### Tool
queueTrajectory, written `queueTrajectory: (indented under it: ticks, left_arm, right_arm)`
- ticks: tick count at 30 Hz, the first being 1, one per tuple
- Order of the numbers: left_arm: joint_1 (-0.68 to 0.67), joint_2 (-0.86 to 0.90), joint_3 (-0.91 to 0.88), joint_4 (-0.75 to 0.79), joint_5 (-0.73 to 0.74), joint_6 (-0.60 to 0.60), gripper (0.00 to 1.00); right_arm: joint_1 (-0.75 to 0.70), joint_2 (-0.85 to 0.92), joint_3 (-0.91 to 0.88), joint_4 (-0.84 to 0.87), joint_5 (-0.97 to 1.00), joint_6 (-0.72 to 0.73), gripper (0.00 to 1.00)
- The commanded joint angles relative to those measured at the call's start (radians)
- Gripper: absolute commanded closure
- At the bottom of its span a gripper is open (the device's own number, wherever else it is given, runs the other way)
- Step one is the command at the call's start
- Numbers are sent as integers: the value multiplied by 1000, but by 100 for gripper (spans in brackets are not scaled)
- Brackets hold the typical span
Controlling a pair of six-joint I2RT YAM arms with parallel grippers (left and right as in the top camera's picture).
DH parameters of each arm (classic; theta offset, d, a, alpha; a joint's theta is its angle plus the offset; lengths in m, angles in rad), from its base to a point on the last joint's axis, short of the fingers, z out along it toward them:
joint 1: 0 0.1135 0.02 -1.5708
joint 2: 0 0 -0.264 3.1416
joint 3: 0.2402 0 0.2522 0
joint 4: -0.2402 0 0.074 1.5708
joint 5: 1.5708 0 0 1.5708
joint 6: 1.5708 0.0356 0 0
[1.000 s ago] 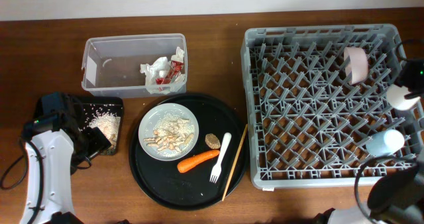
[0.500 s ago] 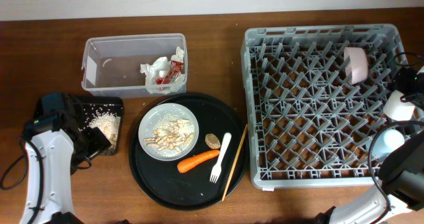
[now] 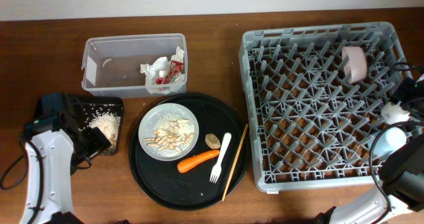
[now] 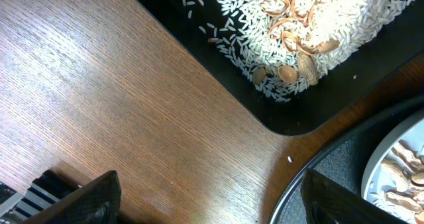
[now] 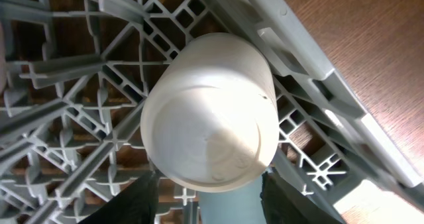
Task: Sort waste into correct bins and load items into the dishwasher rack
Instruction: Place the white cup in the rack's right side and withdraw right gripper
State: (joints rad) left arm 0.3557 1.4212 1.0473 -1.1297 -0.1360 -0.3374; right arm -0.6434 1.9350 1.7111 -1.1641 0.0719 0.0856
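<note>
Since the right tool [image 5: 217, 187] has its fingers spread either side of the upturned white cup [image 5: 209, 111], grip not discernible, the step reads as seating that cup at the dishwasher rack [image 5: 311, 58] right edge. Left tool [image 4: 212, 184] apart, empty, over worktop beside rice tray [image 4: 311, 114]. Next likely: release, lift clear, fetch fork [image 3: 220, 156] from round tray [image 3: 152, 184]. Pink cup [image 3: 355, 63] racked at the far corner.

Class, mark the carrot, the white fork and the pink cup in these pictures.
carrot [image 3: 197, 160], overhead view, middle of its body.
white fork [image 3: 222, 154], overhead view, on the handle.
pink cup [image 3: 356, 63], overhead view, on its side wall.
</note>
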Motion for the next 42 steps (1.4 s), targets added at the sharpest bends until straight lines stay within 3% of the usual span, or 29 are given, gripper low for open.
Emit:
queueTrajectory:
  ticks: [1,3,6,9,13,18,26,32,33,34,36,39,42]
  left_arm:
    - [3,-10,16,-2,-11,-13,13]
    - [3,-10,16,-1,-11,-13,14]
    - [3,-10,16,-1,-12,-13,14]
    - [3,-10,16,-1,-12,-13,13]
    - [3,-10,16,-1,-12,-13,13]
    - [3,-10,16,0,-12,-13,13]
    - [3,-10,16,3,-12,-13,13]
    - [3,-10,16,3,-11,-13,13]
    - [3,-10,16,3,-11,-13,13]
    - [3,-10,16,3,-11,-13,13]
    - [3,-10,16,3,-11,-13,13]
    - [3,-10,16,3,-11,-13,13]
    - [2,-10,16,4,-10,-13,13]
  right_arm:
    - [7,-3,0,0,-9,10,37]
    - [7,-20,20,20,-8,28,4]
    - [7,-14,-18,97,-8,28,1]
    - [7,-14,-81,163,-8,28,8]
    - [7,-15,-95,166,-8,28,36]
    - [7,-90,16,77,-9,29,49]
    - [8,-104,128,4,-64,27,49]
    - [8,48,118,16,-61,27,48]
    - [8,58,118,15,-64,27,45]
    - [8,59,118,7,-69,27,20]
    - [8,52,119,-18,-106,27,1]
    - [9,-68,132,-60,-171,26,2]
    - [41,-241,132,-223,-204,0,2]
